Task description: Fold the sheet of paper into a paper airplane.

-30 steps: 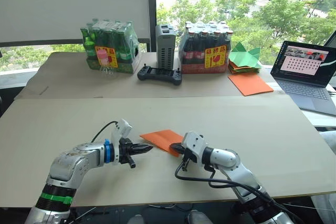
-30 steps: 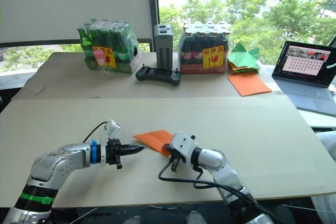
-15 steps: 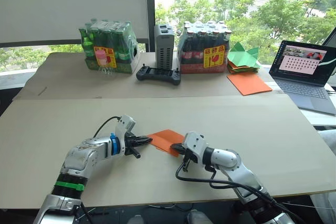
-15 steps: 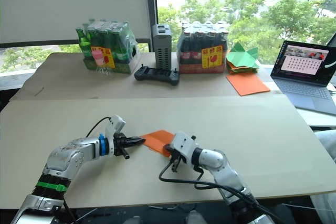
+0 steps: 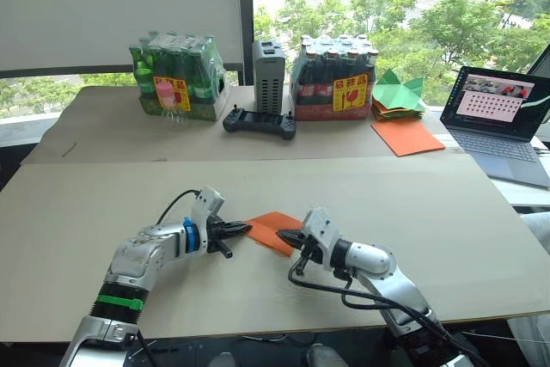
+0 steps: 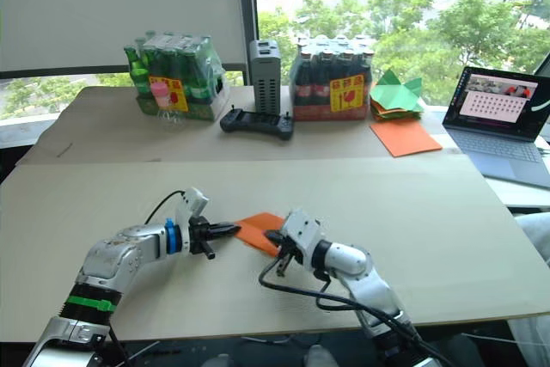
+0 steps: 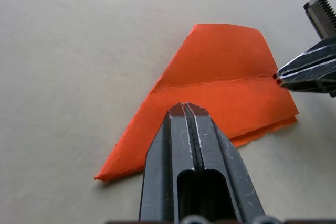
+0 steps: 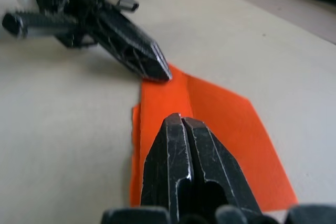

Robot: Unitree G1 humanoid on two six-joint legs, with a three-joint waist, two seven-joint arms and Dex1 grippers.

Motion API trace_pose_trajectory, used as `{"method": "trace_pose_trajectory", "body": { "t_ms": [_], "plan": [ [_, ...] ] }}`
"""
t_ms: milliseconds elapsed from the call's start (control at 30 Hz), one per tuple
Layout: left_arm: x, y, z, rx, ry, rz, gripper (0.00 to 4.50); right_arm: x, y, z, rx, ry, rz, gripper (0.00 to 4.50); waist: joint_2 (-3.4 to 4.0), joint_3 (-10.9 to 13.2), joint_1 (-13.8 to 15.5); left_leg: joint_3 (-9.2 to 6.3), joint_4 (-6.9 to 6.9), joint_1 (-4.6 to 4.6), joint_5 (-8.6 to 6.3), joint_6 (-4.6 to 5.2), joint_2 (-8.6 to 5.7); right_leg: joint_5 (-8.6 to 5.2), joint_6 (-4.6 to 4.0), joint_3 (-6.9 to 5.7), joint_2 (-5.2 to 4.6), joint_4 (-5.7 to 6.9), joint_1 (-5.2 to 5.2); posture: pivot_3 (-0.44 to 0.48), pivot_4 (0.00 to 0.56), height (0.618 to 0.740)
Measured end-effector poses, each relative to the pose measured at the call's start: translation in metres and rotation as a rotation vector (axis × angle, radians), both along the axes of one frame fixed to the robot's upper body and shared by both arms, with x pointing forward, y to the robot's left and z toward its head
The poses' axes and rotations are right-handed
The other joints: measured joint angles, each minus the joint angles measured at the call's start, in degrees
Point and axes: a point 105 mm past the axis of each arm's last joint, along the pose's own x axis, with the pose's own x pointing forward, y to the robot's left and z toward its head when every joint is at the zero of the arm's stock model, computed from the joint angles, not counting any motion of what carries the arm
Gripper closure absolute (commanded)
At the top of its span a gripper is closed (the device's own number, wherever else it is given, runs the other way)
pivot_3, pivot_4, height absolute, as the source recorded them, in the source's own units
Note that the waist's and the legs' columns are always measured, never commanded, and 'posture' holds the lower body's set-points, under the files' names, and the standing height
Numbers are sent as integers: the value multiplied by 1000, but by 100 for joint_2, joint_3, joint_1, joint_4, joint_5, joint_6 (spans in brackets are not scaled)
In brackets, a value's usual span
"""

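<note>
Left eye view: the left gripper (image 5: 241, 229), jaws pressed together, has been brought onto the folded sheet of paper (image 5: 273, 231) mid-table; the right gripper (image 5: 289, 237), likewise closed, is lifting off it.

Closed left gripper (image 7: 185, 109) seemingly touches the sheet of paper (image 7: 215, 93).

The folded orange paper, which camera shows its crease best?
The left wrist view: the folded orange paper lies flat with its crease running straight across. The right wrist view shows it partly behind that gripper. The eye views show a small wedge between both grippers.
</note>
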Motion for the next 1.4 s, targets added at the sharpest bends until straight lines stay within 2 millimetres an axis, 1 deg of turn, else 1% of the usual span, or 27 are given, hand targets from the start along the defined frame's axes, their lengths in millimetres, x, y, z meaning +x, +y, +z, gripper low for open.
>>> {"method": "trace_pose_trajectory", "body": {
  "t_ms": [33, 100, 133, 233, 400, 467, 500, 633, 767, 867, 1200, 1400],
  "plan": [
    [0, 0, 0, 0, 0, -2, 4500, 1, -1, 7, 30, 0, -6, 4486, 0, 0, 1, 0, 0, 0, 0, 0, 0, 0, 0, 0, 0, -1, 1, 0, 150, 740],
    [-1, -1, 0, -1, 0, -6, 4500, 5, -5, 17, 76, 17, -33, 3885, 1, 0, 1, 0, 0, 0, 0, 0, 0, 0, 1, 0, 0, -1, 0, 0, 150, 740],
    [-1, -1, 0, -2, 1, -9, 4500, 7, -8, 18, 95, 35, -49, 3604, 1, 0, 5, 0, 0, 0, 0, 0, 0, 0, 1, -1, 0, -1, 0, 0, 150, 740],
    [-1, -1, 0, -1, 2, -10, 4500, 10, -16, 15, 122, 93, -92, 2562, 1, -1, 3, 1, 0, -1, 0, 0, 0, 0, 0, 0, 0, -2, -1, 0, 150, 740],
    [-1, -1, 0, -2, 3, -14, 4500, 18, -33, -2, 147, 237, -215, 801, 2, -1, 2, 1, 0, -1, 0, 1, 0, 0, 1, 0, 0, -1, -1, 0, 150, 740],
    [-2, -1, 0, -2, 4, -16, 4500, 21, -37, -5, 177, 286, -259, 91, 2, -1, 3, 1, 0, 0, 0, 0, 0, 0, 0, 0, 0, 0, -2, 0, 150, 740],
    [-2, -1, 0, -3, 5, -17, 4500, 21, -38, -6, 187, 308, -267, 13, 2, -1, 2, 1, 0, 0, 0, 0, 0, 0, 0, 0, 0, 0, -2, 0, 150, 740],
    [-2, -2, 0, -4, 7, -23, 4500, 25, -40, -10, 211, 392, -313, 13, 3, -1, -2, 0, 0, 0, 0, 0, 0, 0, 0, 0, 1, 0, -1, 0, 150, 740],
    [-3, -2, 0, -2, 6, -26, 4500, 21, -36, -18, 219, 471, -310, 13, 3, -2, -3, 1, 0, -2, 0, 1, 0, 0, 1, 0, 0, -1, -3, 0, 150, 740],
    [-3, -2, -1, 2, 6, -25, 4500, 18, -33, -18, 228, 517, -292, 13, 4, -3, -6, 0, 0, 0, 0, 1, 1, 0, 1, 0, 1, 0, -1, 0, 150, 740],
    [-3, -1, -1, 4, 6, -24, 4500, 14, -30, -17, 247, 566, -274, 13, 5, -3, -11, 1, 0, 0, -1, 1, 1, 0, 1, 0, 1, 0, -1, 0, 150, 740],
    [-3, -1, 0, 5, 6, -22, 4500, 7, -22, -16, 247, 604, -225, 13, 5, -3, -13, 1, -1, -1, -1, 1, 1, 0, 1, 0, 1, -1, -1, 0, 150, 740]
  ]
}}
